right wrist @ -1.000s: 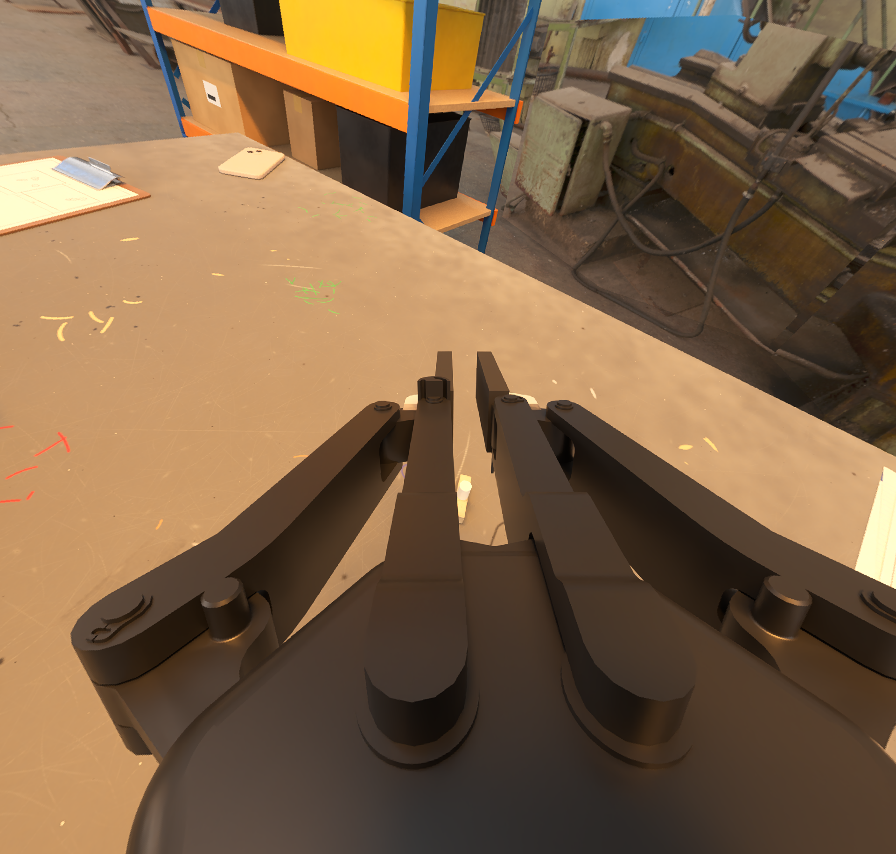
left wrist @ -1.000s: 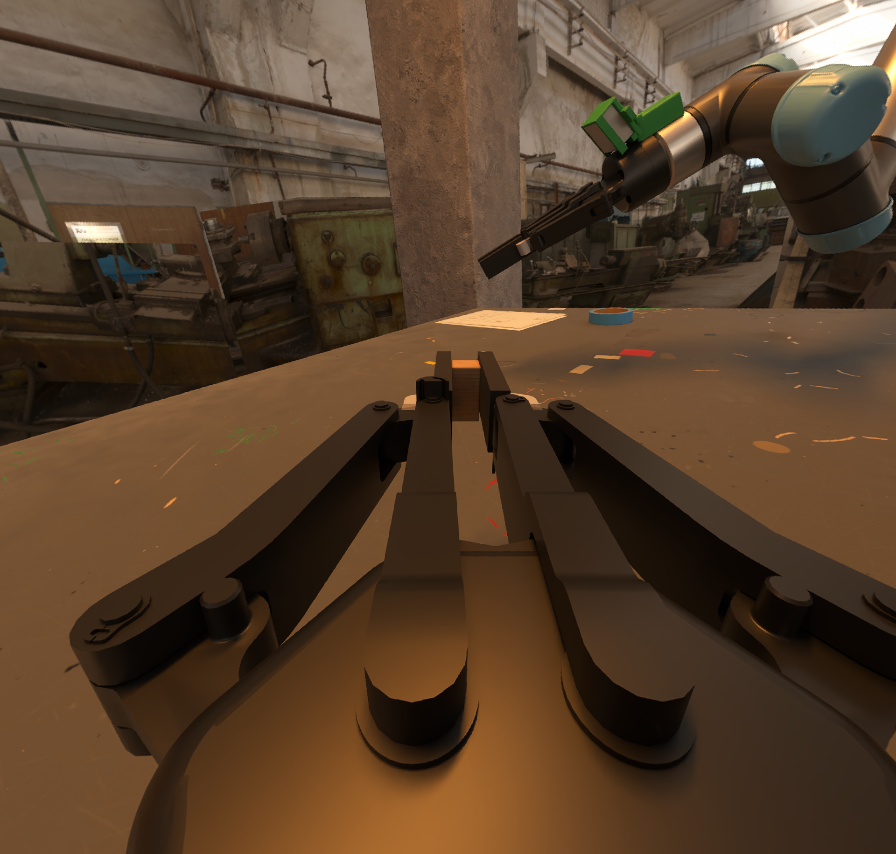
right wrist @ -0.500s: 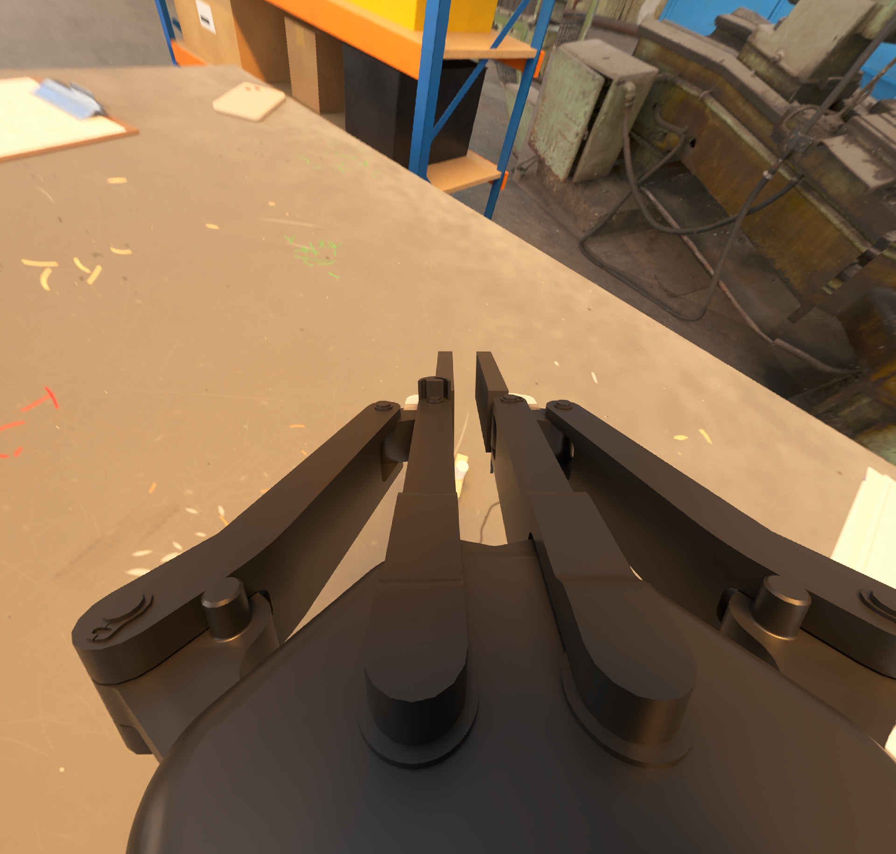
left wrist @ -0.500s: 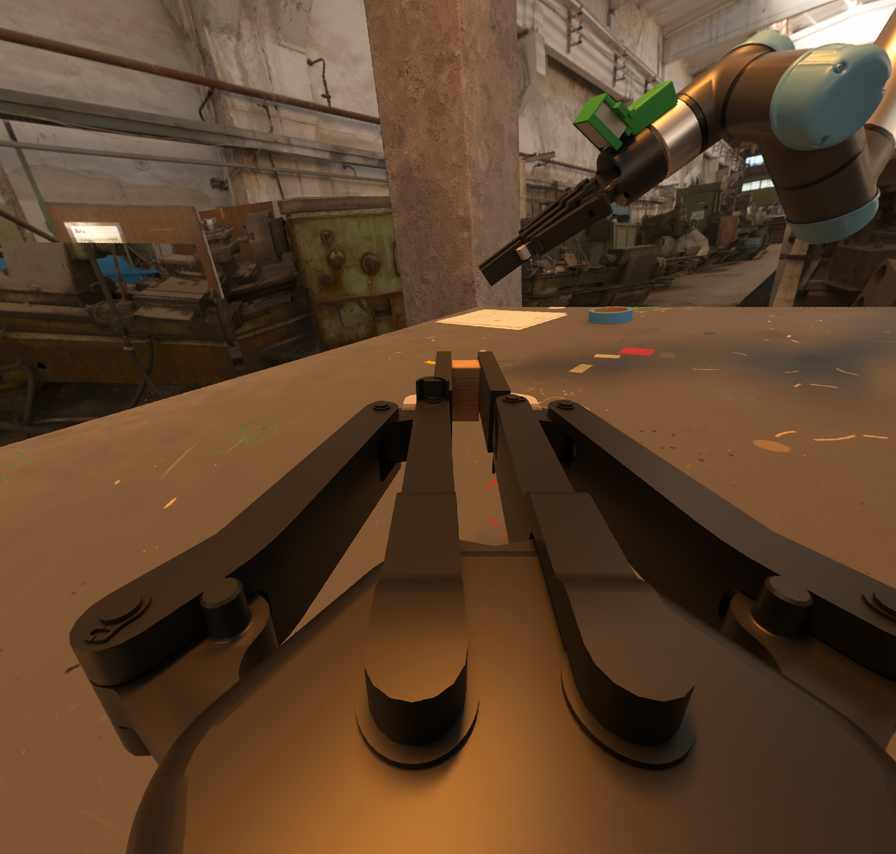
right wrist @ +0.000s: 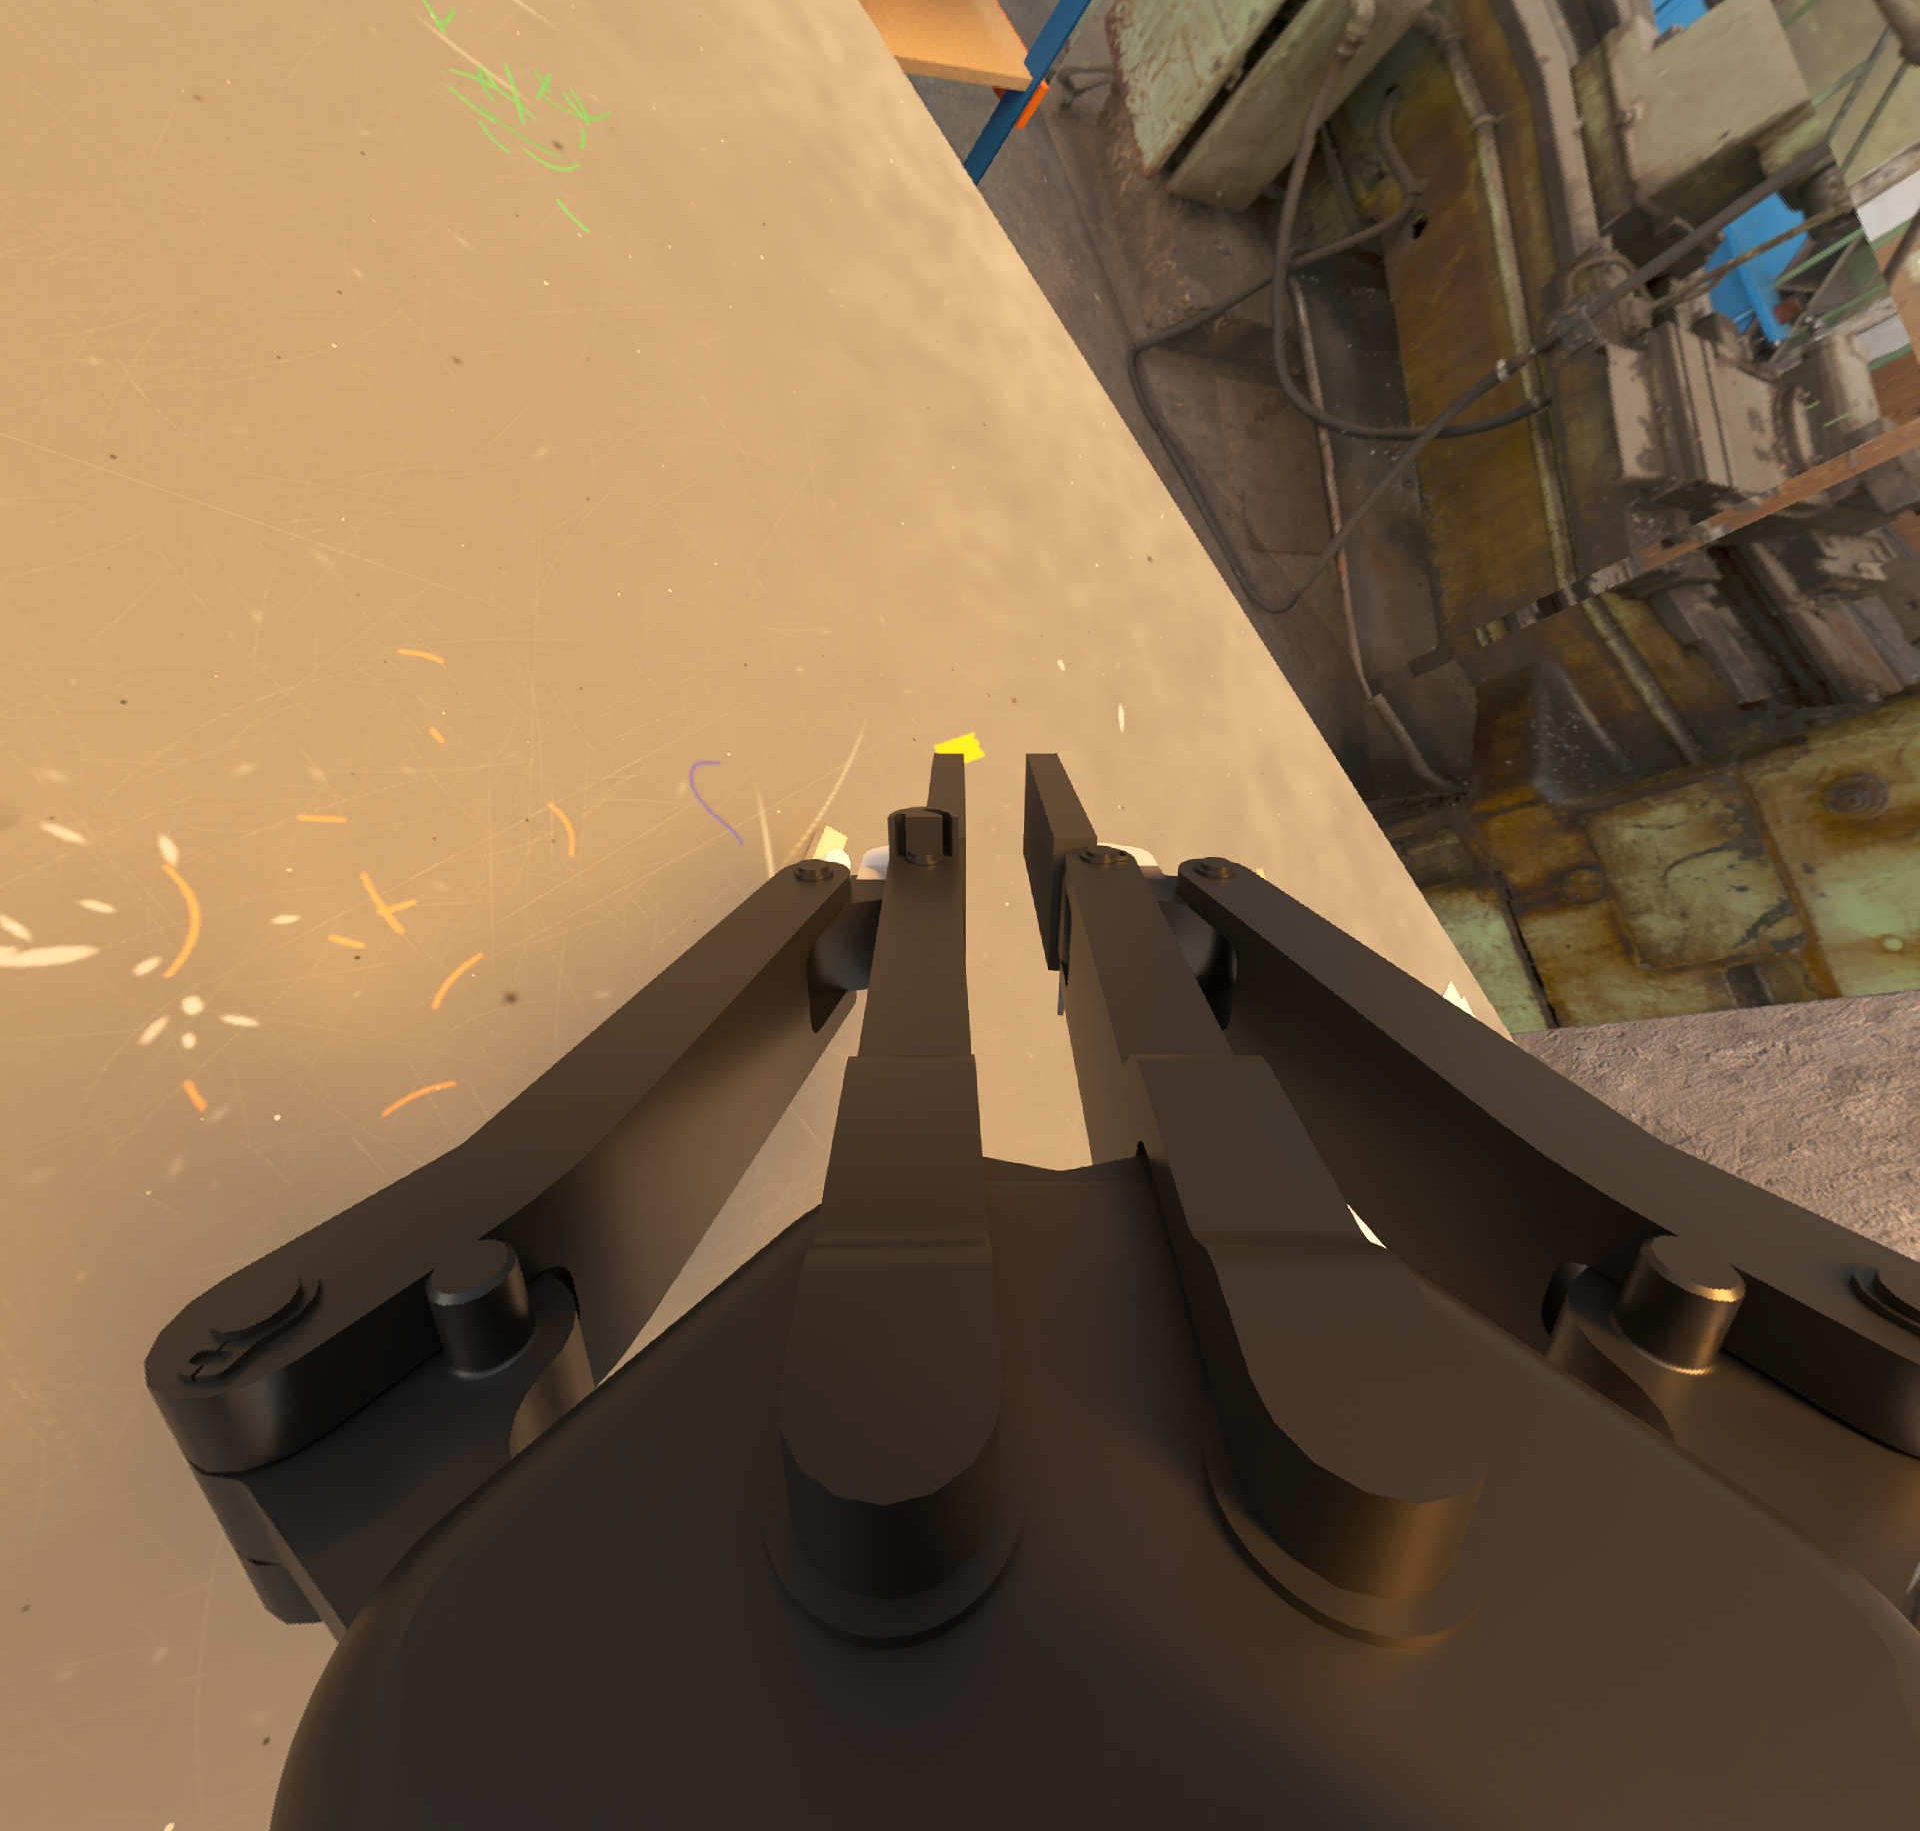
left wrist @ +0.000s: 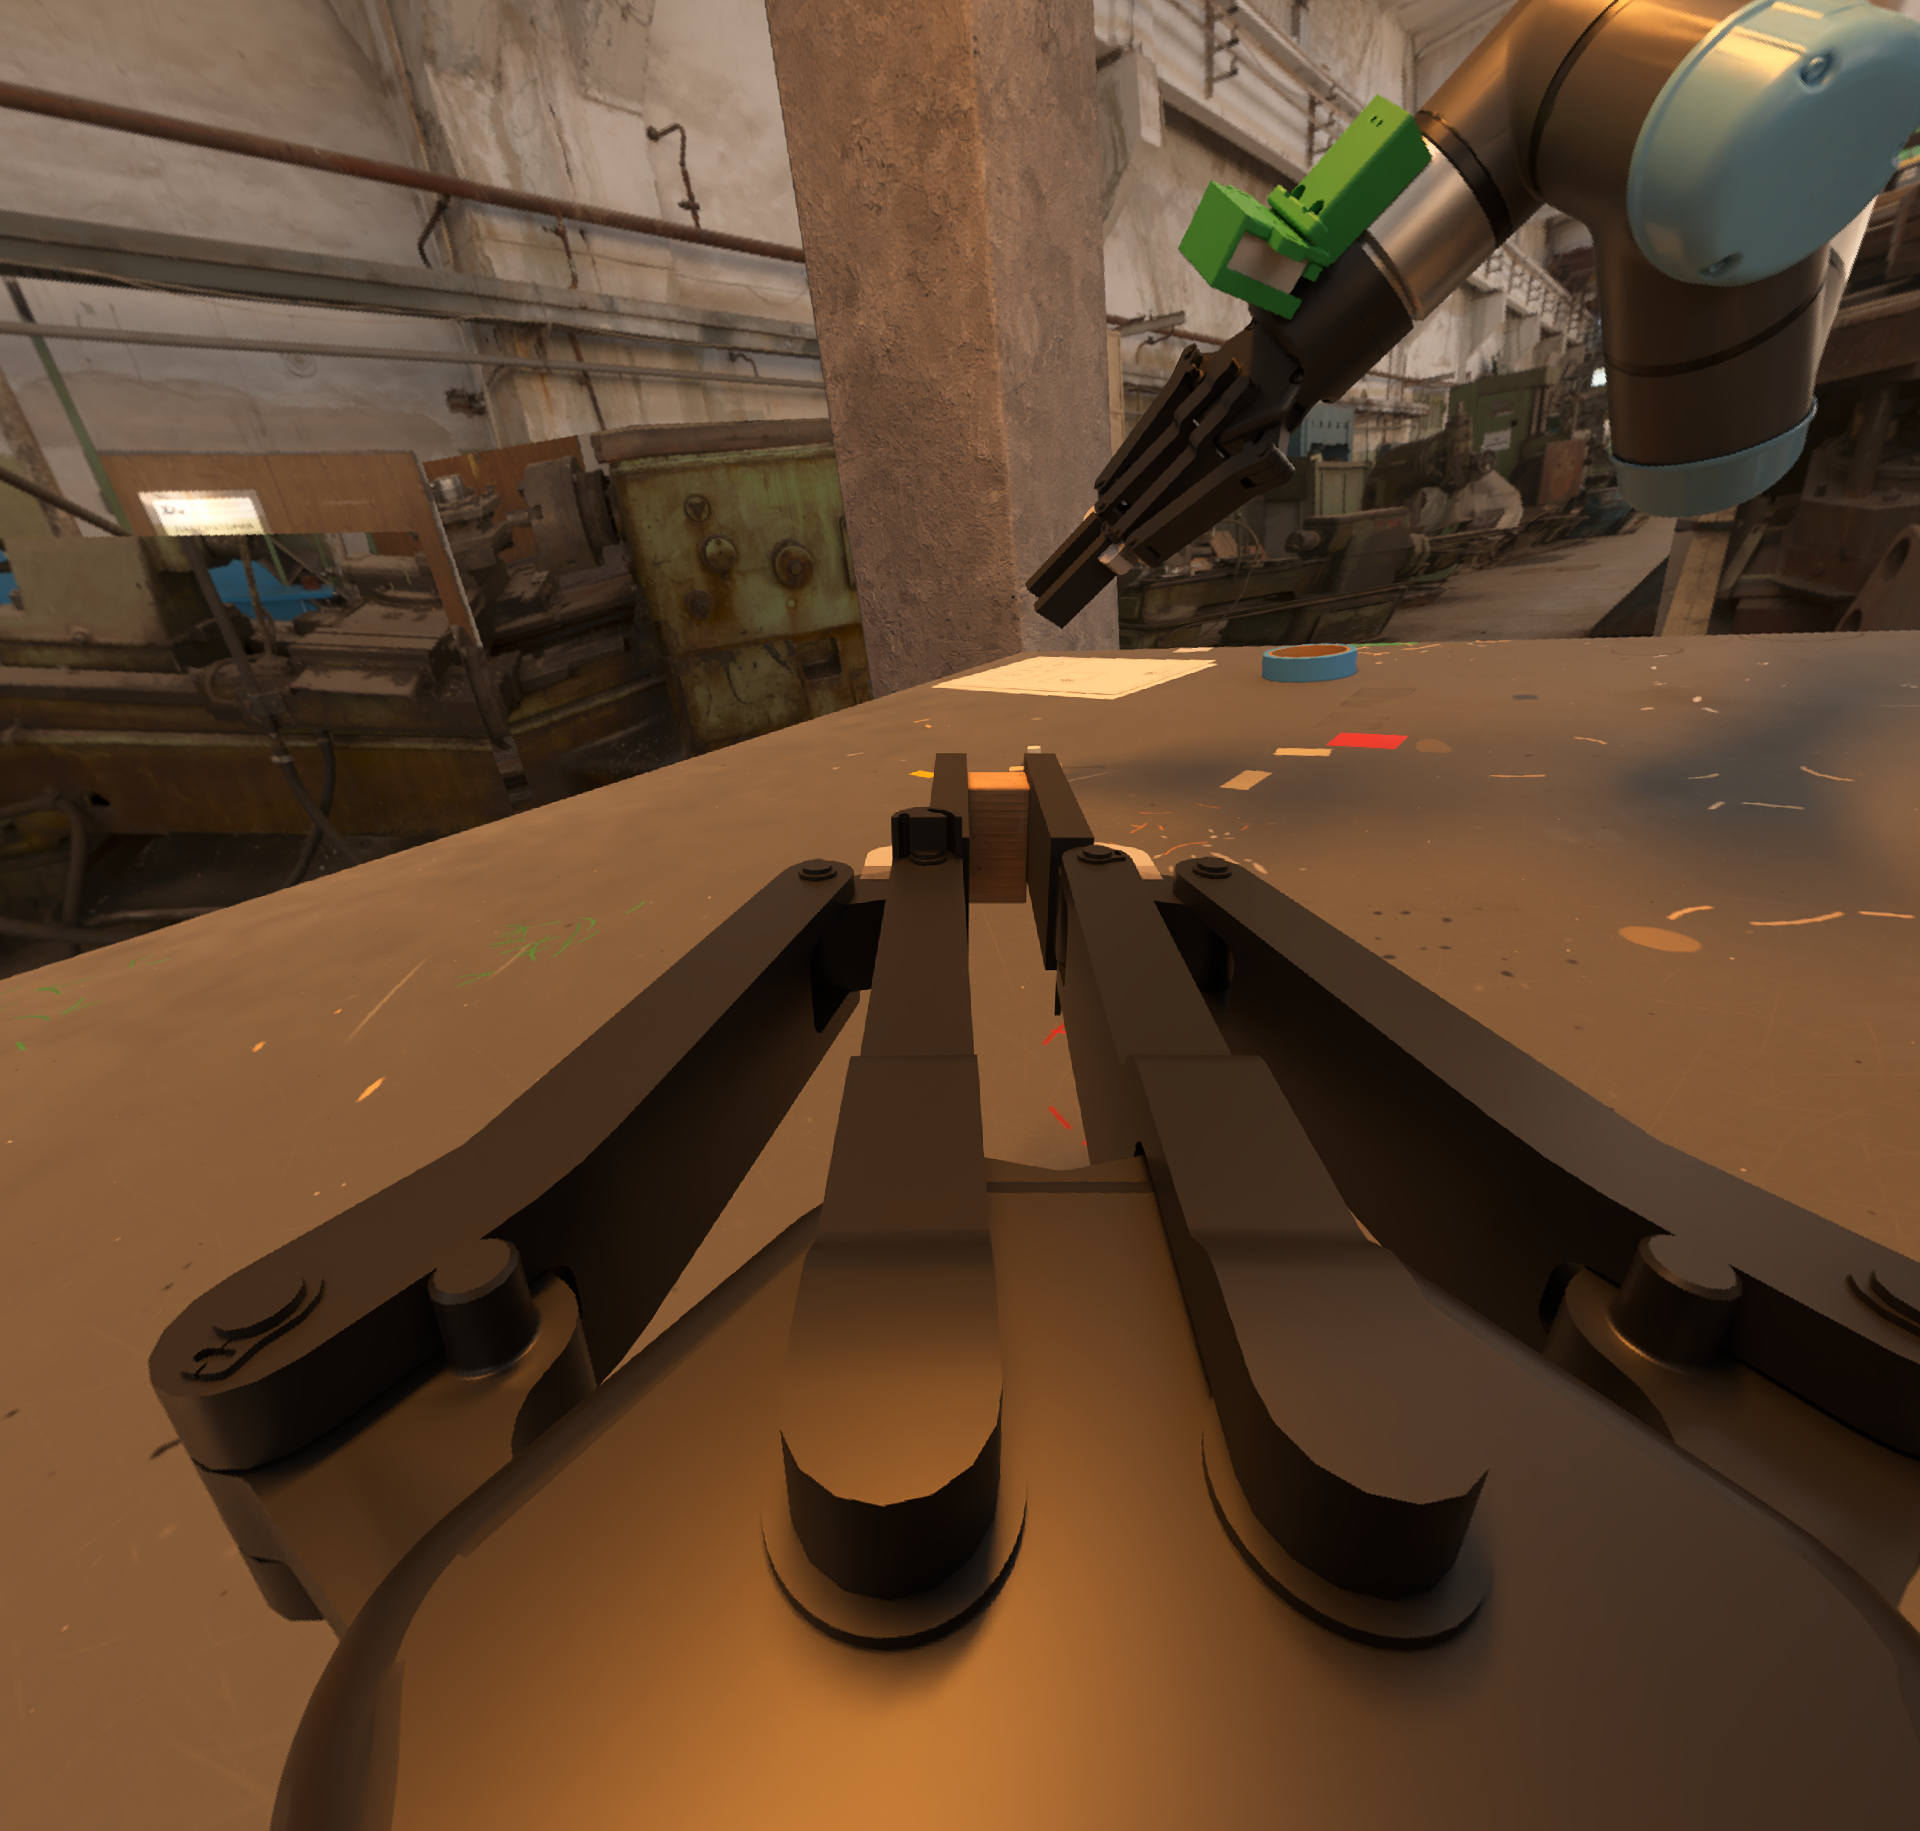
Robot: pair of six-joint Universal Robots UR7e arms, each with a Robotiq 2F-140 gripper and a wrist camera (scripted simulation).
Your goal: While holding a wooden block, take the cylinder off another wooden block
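Left pincer (left wrist: 995, 794) low over the counter (left wrist: 1558, 898), reaching nearly level, clamped on a wooden block (left wrist: 997, 831). Block stands between the fingertips, long axis upright; its lower end visible between the fingers. Right pincer (left wrist: 1075, 592) hangs beyond the block, high above the counter, tilted steeply down, arm angled. Its fingers stand close with a narrow gap, nothing between them. Cylinder and second block not visible. Blue tape roll (left wrist: 1309, 661) far beyond the block.

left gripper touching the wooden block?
Touching. Left wrist view: the wooden block sits clamped in the left gripper, both fingers flush against its sides.
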